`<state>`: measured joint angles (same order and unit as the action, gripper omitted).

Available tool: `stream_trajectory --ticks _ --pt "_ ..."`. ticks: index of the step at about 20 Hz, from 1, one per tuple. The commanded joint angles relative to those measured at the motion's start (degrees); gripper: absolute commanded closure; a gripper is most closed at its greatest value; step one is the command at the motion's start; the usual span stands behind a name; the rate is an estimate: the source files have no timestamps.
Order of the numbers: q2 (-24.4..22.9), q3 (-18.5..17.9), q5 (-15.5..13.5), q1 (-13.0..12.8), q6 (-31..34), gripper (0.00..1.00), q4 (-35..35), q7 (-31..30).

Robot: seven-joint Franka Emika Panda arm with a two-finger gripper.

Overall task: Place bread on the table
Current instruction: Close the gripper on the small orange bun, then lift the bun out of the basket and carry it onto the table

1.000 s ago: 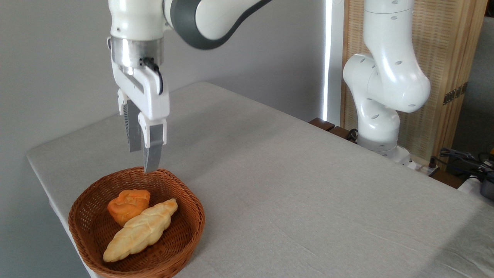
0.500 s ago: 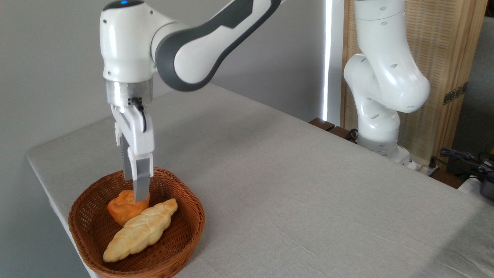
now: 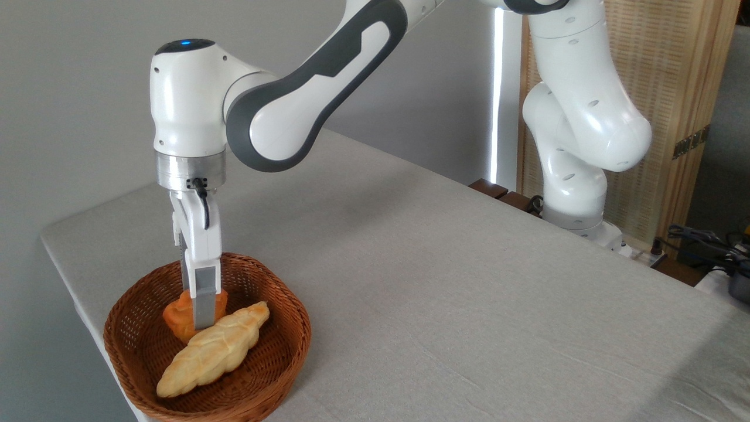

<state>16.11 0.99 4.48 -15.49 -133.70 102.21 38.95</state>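
Item: small round orange bun (image 3: pixel 176 313), lying in brown wicker basket (image 3: pixel 275 357) on grey-beige cloth table (image 3: pixel 445 293), touching long pale braided loaf (image 3: pixel 214 349). White two-finger gripper (image 3: pixel 199 322) is standing directly over it, fingers straddling; whether gripping cannot be told.

Soft, even daylight fills the frame, bright but not harsh. A blown-out vertical strip of light stands at upper centre-right, beside the wooden screen (image 3: pixel 674 88). The arm (image 3: pixel 586 117) carries glossy highlights on its white shells. On the table (image 3: pixel 439 281) lies a faint, diffuse shadow left of centre, and a darker band crosses the lower right corner. The basket (image 3: pixel 281 363) interior is shaded. Focus is sharp throughout, with slight graininess.
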Motion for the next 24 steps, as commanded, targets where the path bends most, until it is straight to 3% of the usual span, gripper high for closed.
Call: stream_trajectory --ticks 1,3,6,8,20,24 --pt "0.77 -0.38 0.8 -0.68 -0.95 0.0 -0.35 0.51" --pt "0.94 -0.38 0.8 -1.12 -0.95 0.04 -0.35 0.42" --pt "0.85 -0.38 1.49 -1.3 -0.95 0.47 -0.35 0.86" --pt "0.85 -0.38 1.76 -1.3 -0.95 0.62 -0.35 0.95" --pt "0.24 -0.64 1.59 -1.13 -0.86 0.62 -0.52 0.69" --pt "-3.7 -1.25 -1.65 -0.77 2.02 0.57 -0.52 -1.59"
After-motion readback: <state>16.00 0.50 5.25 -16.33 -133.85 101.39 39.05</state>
